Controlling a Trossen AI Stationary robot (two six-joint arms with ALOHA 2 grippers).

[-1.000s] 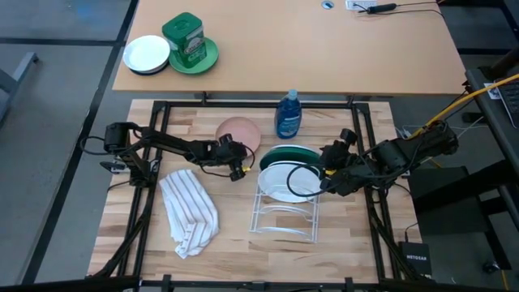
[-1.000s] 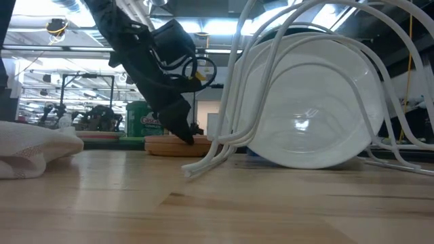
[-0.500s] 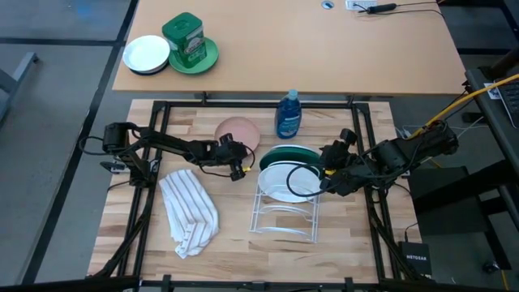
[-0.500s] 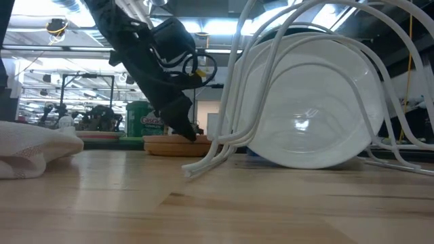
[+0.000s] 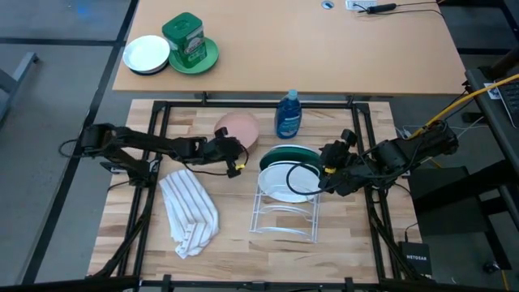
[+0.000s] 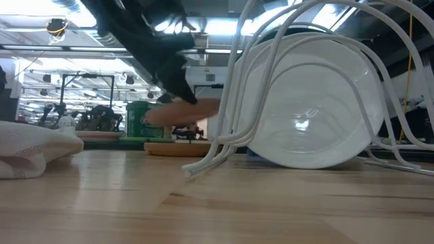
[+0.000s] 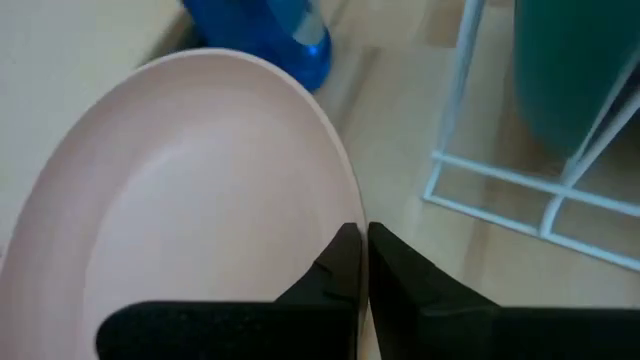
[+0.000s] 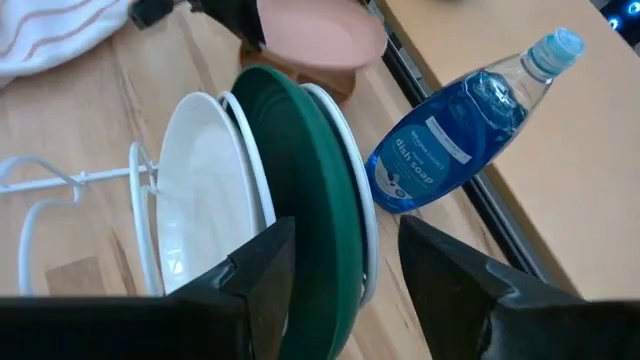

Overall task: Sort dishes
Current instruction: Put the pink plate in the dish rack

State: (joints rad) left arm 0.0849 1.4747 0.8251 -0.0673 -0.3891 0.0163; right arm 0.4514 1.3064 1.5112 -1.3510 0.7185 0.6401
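Left gripper (image 7: 362,262) now clamped on pink plate's (image 5: 236,126) rim, plate lifted and tilted clear of brown plate (image 6: 178,147), which was beneath it a second ago. Ready for carrying to rack (image 5: 284,215), beside white plate (image 5: 285,182) and green plate (image 5: 288,155). Right gripper (image 8: 340,262) open above green plate's edge.

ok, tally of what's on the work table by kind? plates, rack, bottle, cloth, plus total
Plates: 4: pink plate, wooden plate, green plate, white plate
Dish rack: 1
Soap bottle: 1
Striped cloth: 1
Total: 7
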